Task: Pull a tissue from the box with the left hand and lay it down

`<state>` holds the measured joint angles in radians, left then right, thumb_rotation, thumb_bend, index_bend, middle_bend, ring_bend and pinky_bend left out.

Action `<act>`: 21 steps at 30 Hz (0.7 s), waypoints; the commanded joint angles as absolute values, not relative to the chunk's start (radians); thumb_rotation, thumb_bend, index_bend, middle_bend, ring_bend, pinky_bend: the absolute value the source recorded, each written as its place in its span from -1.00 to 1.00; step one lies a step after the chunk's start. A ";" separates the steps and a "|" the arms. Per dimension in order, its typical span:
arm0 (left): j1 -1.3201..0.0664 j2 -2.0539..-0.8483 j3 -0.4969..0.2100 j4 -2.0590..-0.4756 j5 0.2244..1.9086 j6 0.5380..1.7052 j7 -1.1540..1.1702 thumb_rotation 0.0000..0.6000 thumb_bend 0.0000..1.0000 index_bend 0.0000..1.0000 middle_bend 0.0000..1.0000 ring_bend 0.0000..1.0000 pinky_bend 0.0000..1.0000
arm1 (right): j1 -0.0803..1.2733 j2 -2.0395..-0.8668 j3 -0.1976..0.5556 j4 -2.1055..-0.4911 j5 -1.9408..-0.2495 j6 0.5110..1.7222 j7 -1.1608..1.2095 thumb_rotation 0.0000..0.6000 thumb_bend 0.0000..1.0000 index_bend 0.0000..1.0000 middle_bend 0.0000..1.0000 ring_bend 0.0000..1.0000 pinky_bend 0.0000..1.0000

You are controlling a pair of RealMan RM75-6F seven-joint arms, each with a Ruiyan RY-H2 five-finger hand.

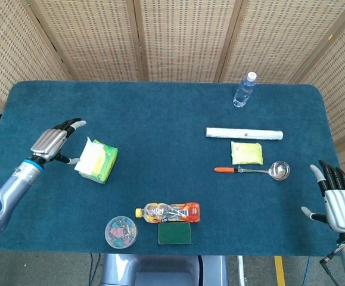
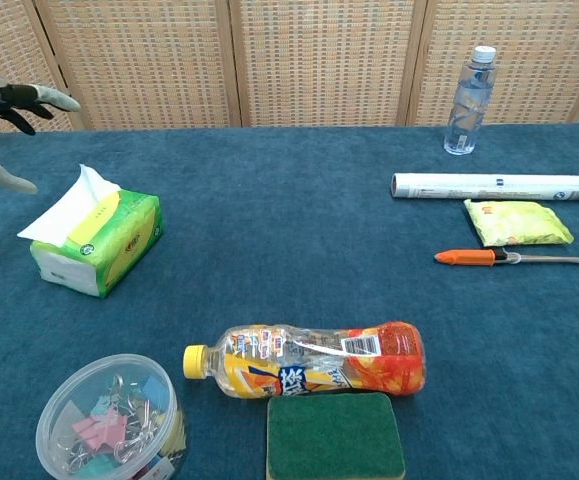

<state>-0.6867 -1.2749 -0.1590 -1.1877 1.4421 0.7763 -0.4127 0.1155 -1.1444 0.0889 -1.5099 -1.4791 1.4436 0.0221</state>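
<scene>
A green tissue box lies on the left part of the blue table, with a white tissue sticking out of its top. My left hand hovers just left of the box, fingers spread and holding nothing; its thumb is close to the tissue without touching it. Far off at the table's right front edge, my right hand is open with fingers upright; the chest view does not show it.
An orange drink bottle, a green sponge and a clear tub of clips sit near the front edge. On the right lie a white tube, a yellow-green packet, a ladle and a water bottle.
</scene>
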 commanded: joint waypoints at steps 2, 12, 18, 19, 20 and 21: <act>-0.716 -1.306 -0.164 -1.162 1.415 0.751 -0.377 1.00 -0.82 -0.71 -0.68 -0.65 -0.53 | 0.117 -1.144 0.090 -1.508 -1.476 1.441 0.027 1.00 -1.00 -1.00 -1.00 -1.00 -1.00; -0.763 -1.384 -0.167 -1.094 1.331 0.694 -0.251 1.00 -0.57 -0.40 -0.51 -0.52 -0.42 | 0.117 -1.142 0.090 -1.505 -1.472 1.438 0.040 1.00 -1.00 -1.00 -1.00 -1.00 -1.00; -0.771 -1.448 -0.170 -1.033 1.293 0.699 -0.212 1.00 -0.52 -0.21 -0.34 -0.39 -0.32 | 0.121 -1.142 0.090 -1.502 -1.469 1.432 0.044 1.00 -1.00 -1.00 -1.00 -1.00 -1.00; -0.772 -1.454 -0.170 -1.026 1.289 0.698 -0.211 1.00 -0.50 -0.20 -0.34 -0.38 -0.31 | 0.121 -1.142 0.090 -1.501 -1.469 1.431 0.044 1.00 -1.00 -1.00 -1.00 -1.00 -1.00; -0.774 -1.460 -0.170 -1.020 1.287 0.697 -0.210 1.00 -0.48 -0.20 -0.34 -0.38 -0.31 | 0.121 -1.142 0.090 -1.501 -1.469 1.431 0.044 1.00 -1.00 -1.00 -1.00 -1.00 -1.00; -0.775 -1.465 -0.172 -1.015 1.284 0.698 -0.209 1.00 -0.46 -0.18 -0.32 -0.37 -0.30 | 0.121 -1.142 0.090 -1.501 -1.468 1.430 0.045 1.00 -1.00 -1.00 -1.00 -1.00 -1.00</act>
